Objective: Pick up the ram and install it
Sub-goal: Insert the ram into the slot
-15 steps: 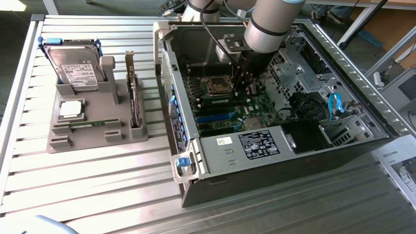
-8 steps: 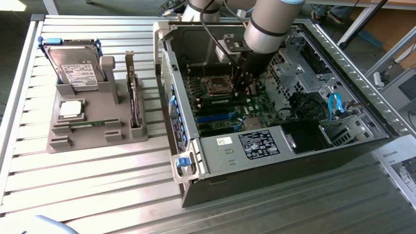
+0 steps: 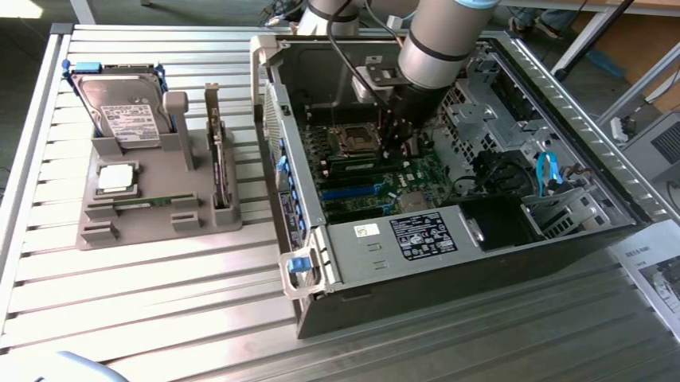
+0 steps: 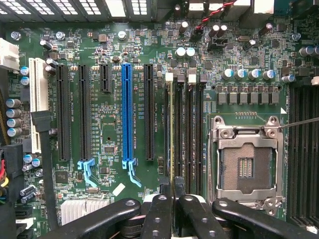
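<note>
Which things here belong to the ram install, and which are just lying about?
In the job: ram, edge-on at the memory slots; gripper, shut on it; motherboard.
Lying about: hard drive, processor, expansion card, all on the tray beside the case.
</note>
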Tool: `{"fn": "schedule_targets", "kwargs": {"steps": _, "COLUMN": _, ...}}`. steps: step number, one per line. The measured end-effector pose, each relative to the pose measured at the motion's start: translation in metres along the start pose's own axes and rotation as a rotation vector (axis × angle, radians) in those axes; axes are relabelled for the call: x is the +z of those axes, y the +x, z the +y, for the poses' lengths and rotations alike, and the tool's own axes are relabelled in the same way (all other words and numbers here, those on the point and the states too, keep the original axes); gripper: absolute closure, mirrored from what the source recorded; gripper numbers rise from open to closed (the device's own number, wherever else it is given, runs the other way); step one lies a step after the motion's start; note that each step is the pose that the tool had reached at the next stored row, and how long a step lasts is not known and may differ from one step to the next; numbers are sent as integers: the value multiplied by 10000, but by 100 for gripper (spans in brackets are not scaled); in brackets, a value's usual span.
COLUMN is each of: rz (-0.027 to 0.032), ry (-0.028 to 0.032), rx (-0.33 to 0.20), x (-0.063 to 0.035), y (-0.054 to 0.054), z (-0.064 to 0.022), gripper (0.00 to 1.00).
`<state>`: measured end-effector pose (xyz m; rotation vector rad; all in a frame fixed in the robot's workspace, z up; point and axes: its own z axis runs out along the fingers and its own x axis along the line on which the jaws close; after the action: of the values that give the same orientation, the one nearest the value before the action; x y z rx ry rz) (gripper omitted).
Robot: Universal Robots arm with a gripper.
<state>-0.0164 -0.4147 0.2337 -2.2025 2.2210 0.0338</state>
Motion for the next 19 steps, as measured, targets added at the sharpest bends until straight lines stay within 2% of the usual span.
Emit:
{"fn": "schedule_targets", "kwargs": {"steps": 15, "rz": 1, "ry": 0, "rx": 0, "x": 29, "y": 1, "z": 1, "gripper": 88}}
{"fn": "schedule_targets", "kwargs": {"steps": 16, "rz": 0, "ry": 0, "rx": 0, "x": 29, "y": 1, "z": 1, "gripper": 87}}
{"fn": "schedule_targets", "kwargs": {"steps": 17, "rz": 1, "ry": 0, "rx": 0, "x": 29, "y": 1, "z": 1, "gripper": 81}}
{"fn": "schedule_targets", "kwargs": {"steps": 19, "rz": 0, "ry": 0, "rx": 0, "x": 29, "y": 1, "z": 1, "gripper": 81}}
